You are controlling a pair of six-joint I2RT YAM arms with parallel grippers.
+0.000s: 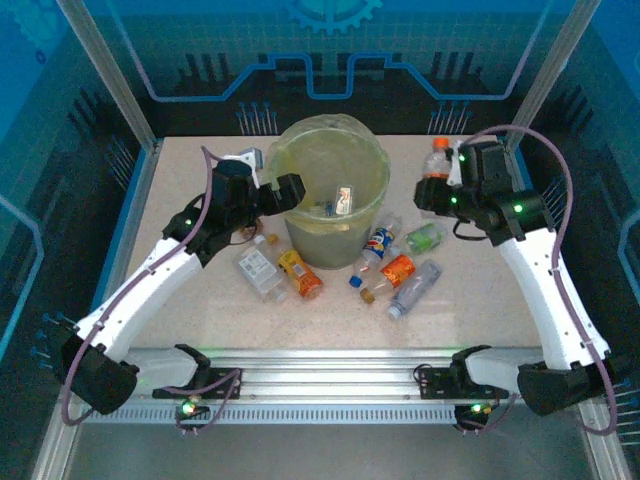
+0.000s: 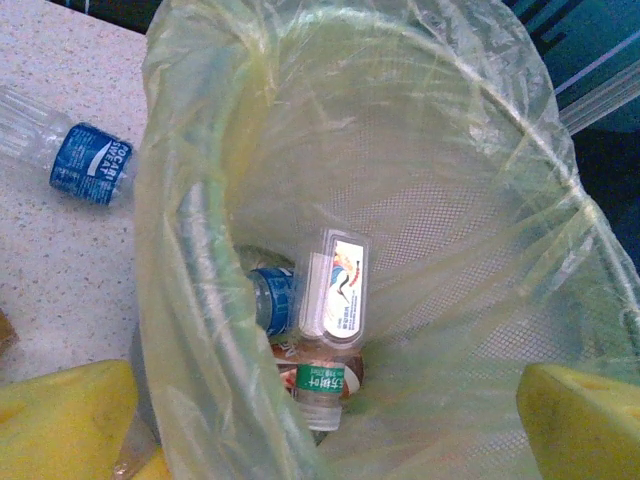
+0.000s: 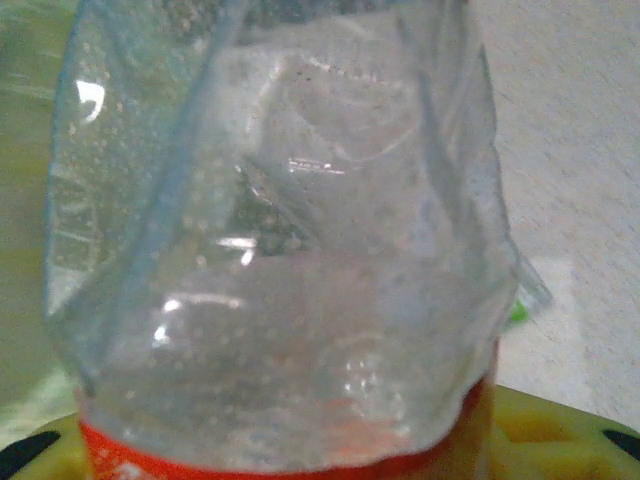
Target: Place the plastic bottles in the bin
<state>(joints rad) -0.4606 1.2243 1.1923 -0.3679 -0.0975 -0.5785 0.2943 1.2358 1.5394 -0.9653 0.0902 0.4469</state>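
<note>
Top external view: the held bottle [image 1: 437,160] runs along the 6-to-12 line, with its orange cap at the 12 o'clock end. It is clear plastic, crumpled and dented, with a red label band low on the body. In the right wrist view that creased body rises from between the yellow pads [image 3: 560,430]. The right tool [image 1: 436,188] is clenched on the bottle's 6 o'clock end. Bottle and tool sit at 3 o'clock of the bin [image 1: 335,190], near its rim but apart from it. The left tool [image 1: 284,190] is released, its fingers spread wide at the bin's 9 o'clock rim. Its camera looks down past the bag liner [image 2: 180,250] at several binned bottles [image 2: 335,290] lying at the bottom. Loose bottles [image 1: 300,274] lie clustered on the worktop [image 1: 200,200] at 6 o'clock of the bin.
</note>
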